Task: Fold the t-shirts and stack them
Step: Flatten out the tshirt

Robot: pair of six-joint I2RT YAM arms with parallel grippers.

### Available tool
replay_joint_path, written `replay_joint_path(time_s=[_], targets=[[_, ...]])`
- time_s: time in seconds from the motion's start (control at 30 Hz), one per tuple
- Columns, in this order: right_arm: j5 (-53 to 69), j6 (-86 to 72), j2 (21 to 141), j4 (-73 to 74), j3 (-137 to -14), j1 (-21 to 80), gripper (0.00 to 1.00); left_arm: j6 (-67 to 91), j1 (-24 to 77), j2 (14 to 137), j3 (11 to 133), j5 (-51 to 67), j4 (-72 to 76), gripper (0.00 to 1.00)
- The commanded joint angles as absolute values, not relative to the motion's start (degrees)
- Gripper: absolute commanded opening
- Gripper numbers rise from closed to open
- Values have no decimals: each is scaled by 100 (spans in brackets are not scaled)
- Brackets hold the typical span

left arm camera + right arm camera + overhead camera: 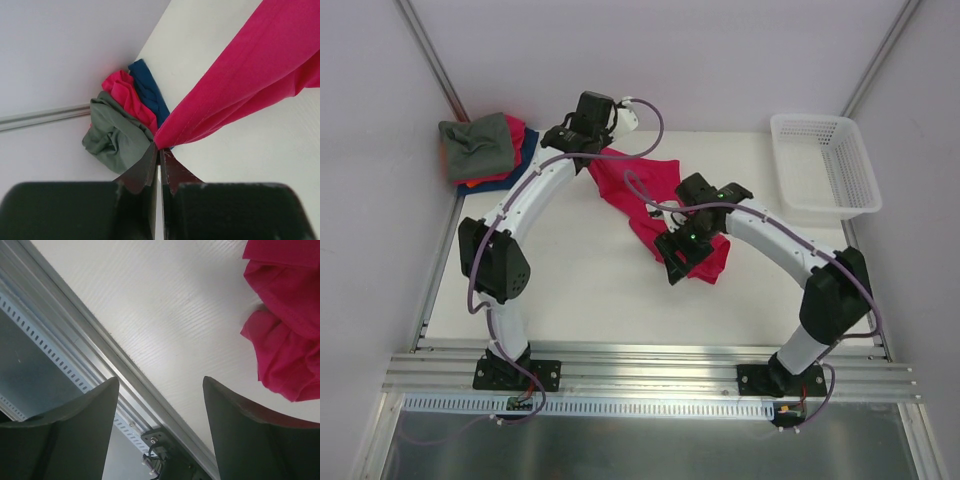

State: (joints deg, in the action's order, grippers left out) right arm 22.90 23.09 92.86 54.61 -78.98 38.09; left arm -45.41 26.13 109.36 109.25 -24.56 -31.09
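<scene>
the left jaws are closed tight on a hemmed edge of the crimson-red t-shirt [240, 85], and in the left wrist view the cloth runs up from the pinched tips toward 2 o'clock, stretched and lifted off the table [560, 280]. from the top view this t-shirt [645, 195] lies about at the middle of the table, a long crumpled band that goes from the left jaws at the 11 o'clock end down to the 4 o'clock end, where it bunches under the right arm. the right jaws stand open with nothing between them; in the right wrist view they hang over bare table near its front edge, and the bunched end of the crimson-red t-shirt [285, 335] is at 2 o'clock from them, close but apart from both fingers. the metal rail [65, 335] of the table's front edge crosses that view at 8 o'clock. in the far corner of the table at 10 o'clock sits a stack: the grey-green t-shirt [478, 147] folded on top, the dark blue t-shirt [516, 172] under it, and some red cloth [515, 128] showing between them. i cannot tell what this red cloth is. the white basket [825, 165] stands at 2 o'clock on the table, well apart from the shirts.
</scene>
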Motion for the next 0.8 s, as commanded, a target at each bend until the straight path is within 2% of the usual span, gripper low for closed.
replay_joint_path(time_s=[0.0, 0.1, 0.2, 0.23, 0.37, 0.77], targets=[[2119, 2364, 9736, 5423, -8252, 3832, 70, -4157, 2523, 10354, 11250, -2259, -3357, 0], [1995, 2461, 10150, 5397, -8594, 3832, 65, -4078, 2373, 10292, 11311, -2206, -3419, 0], [1872, 2487, 10721, 5361, -9085, 3806, 57, -3973, 2259, 10231, 11364, -2092, -3550, 0], [1785, 2470, 11010, 5283, -9184, 3788, 51, -3929, 2241, 10222, 11364, -2040, -3612, 0], [1390, 2101, 11565, 5045, -9667, 3727, 47, -3753, 2101, 10117, 11373, -1908, -3709, 0], [862, 1925, 12050, 4878, -9941, 3621, 48, -3533, 1951, 10090, 11426, -1863, -3832, 0]])
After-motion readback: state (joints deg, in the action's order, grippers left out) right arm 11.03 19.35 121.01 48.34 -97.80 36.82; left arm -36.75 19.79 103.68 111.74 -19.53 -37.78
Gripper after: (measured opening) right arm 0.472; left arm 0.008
